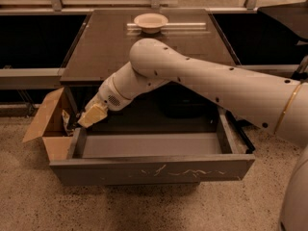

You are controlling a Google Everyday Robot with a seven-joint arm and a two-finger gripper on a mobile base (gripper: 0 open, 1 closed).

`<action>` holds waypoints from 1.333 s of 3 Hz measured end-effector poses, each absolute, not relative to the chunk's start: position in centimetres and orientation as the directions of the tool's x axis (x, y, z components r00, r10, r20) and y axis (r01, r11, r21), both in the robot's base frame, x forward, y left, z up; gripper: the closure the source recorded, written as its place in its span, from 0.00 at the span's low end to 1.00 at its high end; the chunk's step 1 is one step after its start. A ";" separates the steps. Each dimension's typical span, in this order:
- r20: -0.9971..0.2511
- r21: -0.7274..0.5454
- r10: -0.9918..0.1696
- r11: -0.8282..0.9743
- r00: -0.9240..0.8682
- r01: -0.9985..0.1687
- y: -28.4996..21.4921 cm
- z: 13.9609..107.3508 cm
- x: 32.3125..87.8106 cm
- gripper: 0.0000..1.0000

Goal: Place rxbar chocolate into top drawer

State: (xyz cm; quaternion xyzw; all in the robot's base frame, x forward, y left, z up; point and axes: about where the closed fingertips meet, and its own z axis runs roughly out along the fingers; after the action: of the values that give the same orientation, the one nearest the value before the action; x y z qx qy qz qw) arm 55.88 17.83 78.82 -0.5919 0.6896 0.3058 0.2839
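Observation:
The top drawer (154,171) is pulled open under the table; it is wide, shallow and grey, with white scratches on its front panel. A black object lies at the back right of its floor. My gripper (89,118) hangs at the end of the arm over the drawer's left wall, near its back corner. A small dark shape (73,124) shows just below and left of the gripper; I cannot tell whether it is the rxbar chocolate. No bar is clearly visible anywhere else.
A brown cardboard box (45,124) stands open on the floor against the drawer's left side, with a light packet (65,118) in it. A pale bowl (150,21) sits at the far edge of the dark table top (110,47). Dark shelving flanks both sides.

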 end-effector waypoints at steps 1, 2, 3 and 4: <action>-0.735 0.125 -0.643 0.183 -0.215 -0.975 15.9 76.6 55.9 1.00; -0.701 0.159 -0.634 0.306 -0.326 -0.939 12.5 73.7 55.6 1.00; -0.656 0.164 -0.620 0.441 -0.432 -0.882 8.2 70.8 55.2 0.98; -0.640 0.164 -0.599 0.506 -0.482 -0.847 5.8 68.6 55.6 0.76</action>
State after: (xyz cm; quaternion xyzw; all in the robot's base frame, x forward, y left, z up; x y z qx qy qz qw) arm 55.60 5.79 68.59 -0.4369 0.8273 0.2374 0.2615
